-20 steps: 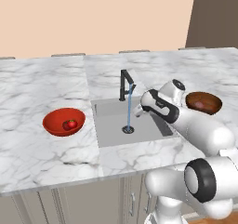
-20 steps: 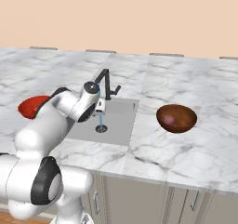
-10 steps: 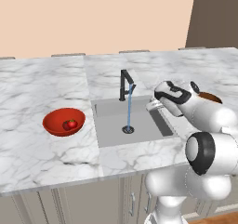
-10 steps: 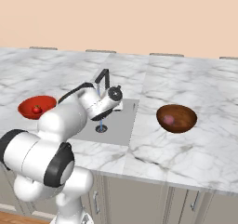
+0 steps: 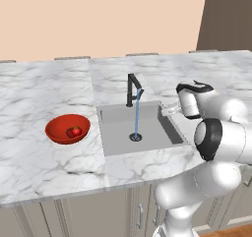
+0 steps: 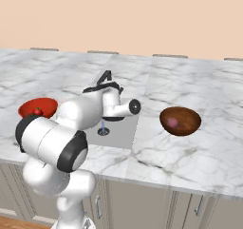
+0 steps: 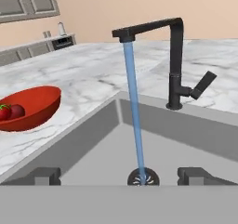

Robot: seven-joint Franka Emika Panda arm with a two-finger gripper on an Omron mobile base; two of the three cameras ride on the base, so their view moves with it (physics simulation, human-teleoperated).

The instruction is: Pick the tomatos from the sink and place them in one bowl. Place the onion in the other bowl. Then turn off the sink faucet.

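**Produce sorted, water running: the faucet lever was what remained**

Nearest the hand camera, the gripper (image 7: 119, 175) stood wide, holding nothing, its two dark fingertips (image 7: 44, 175) low in the frame on either side of the drain (image 7: 143, 176). It hung at the sink's right edge in the left base view, well apart from the tap.

Beyond the tips lay the sink (image 7: 100, 146), grey, with no produce in it. A blue stream of water (image 7: 133, 111) fell from the spout straight to the drain, centre frame.

Further back, upper right of the hand view, rose the sink faucet (image 7: 175, 62). Its short lever (image 7: 202, 85) angled out to the right near the base of the post. It looked rigid, slim and smooth, so a push against the lever's side would probably serve better than a pinch.

At the left of that frame sat the red-orange bowl (image 7: 32, 110) holding both tomatoes (image 7: 10, 111). In the right base view, the dark brown bowl (image 6: 180, 121) at centre right held the onion (image 6: 172, 122).
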